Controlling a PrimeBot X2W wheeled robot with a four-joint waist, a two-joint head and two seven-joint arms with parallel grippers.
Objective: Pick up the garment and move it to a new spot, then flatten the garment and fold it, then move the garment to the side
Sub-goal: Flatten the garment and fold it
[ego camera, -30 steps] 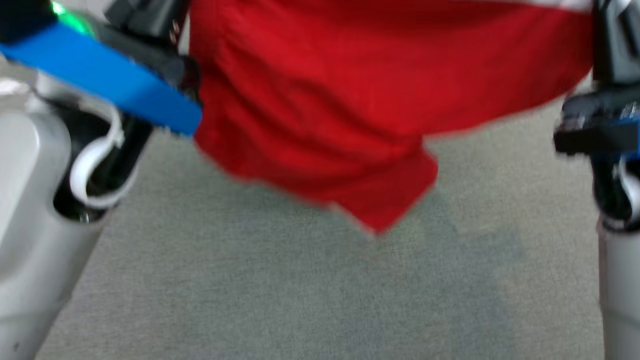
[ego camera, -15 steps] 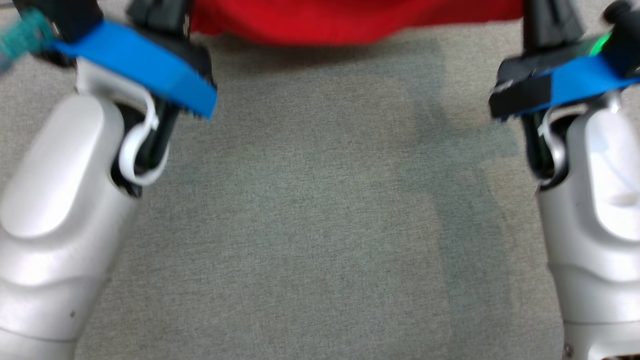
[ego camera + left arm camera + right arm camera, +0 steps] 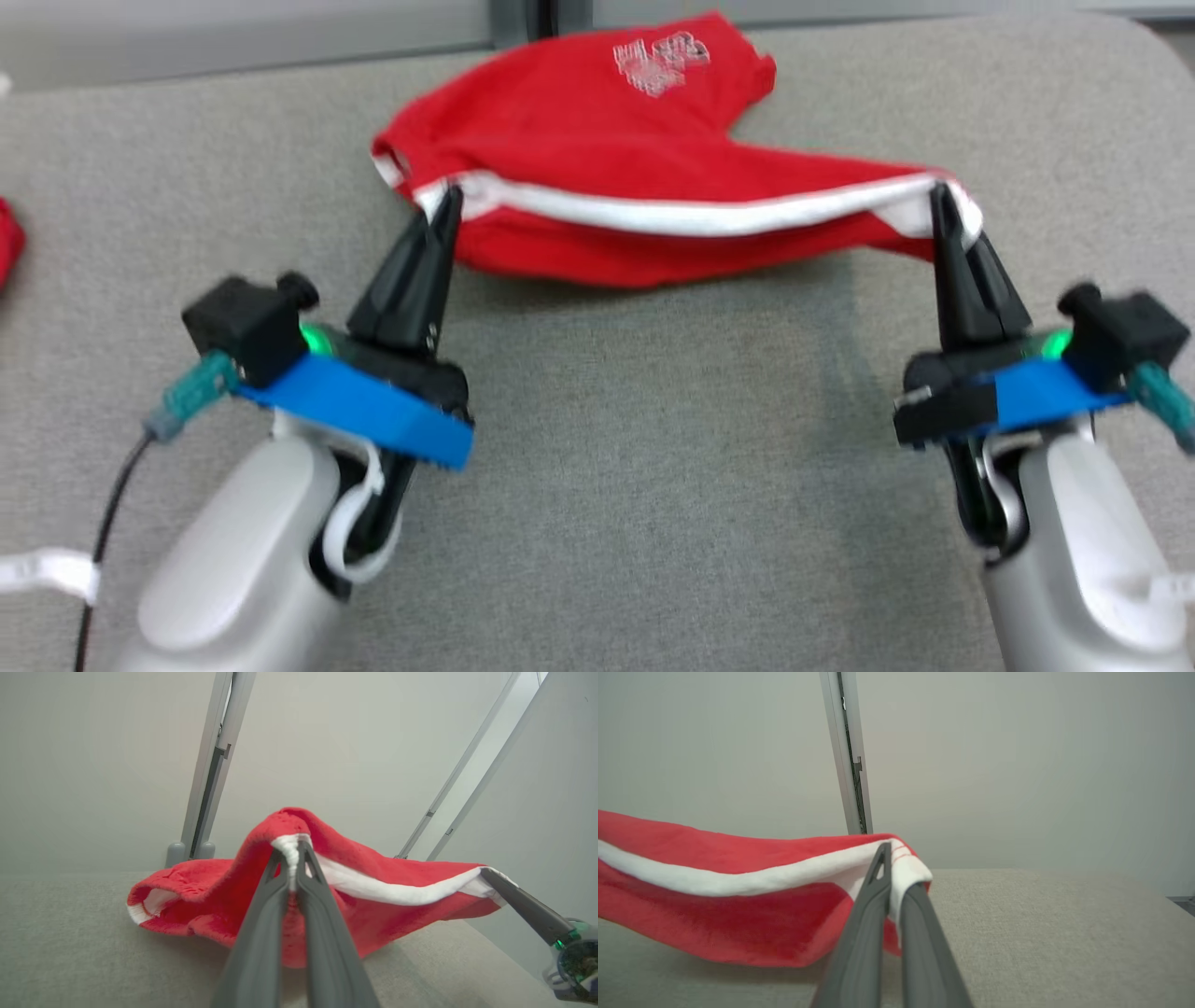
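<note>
The garment [image 3: 597, 159] is red with a white band along one edge and a pale print near its far end. It lies across the far part of the grey table [image 3: 653, 485], its near edge raised between both grippers. My left gripper [image 3: 448, 198] is shut on the white band at its left corner, seen close in the left wrist view at the garment [image 3: 383, 905] where my left gripper [image 3: 293, 847] pinches it. My right gripper [image 3: 936, 191] is shut on the band's right corner; the right wrist view shows the garment [image 3: 714, 905] clamped by my right gripper [image 3: 892, 858].
A grey wall with a metal post [image 3: 847, 756] stands just behind the table's far edge. A scrap of red [image 3: 7, 245] sits at the table's left edge. A black cable and white strap [image 3: 56, 571] trail by my left arm.
The head camera has shifted, so the whole garment and both grippers now show. The garment, hanging in front of the camera a second ago, now lies farther away on the table's far part.
</note>
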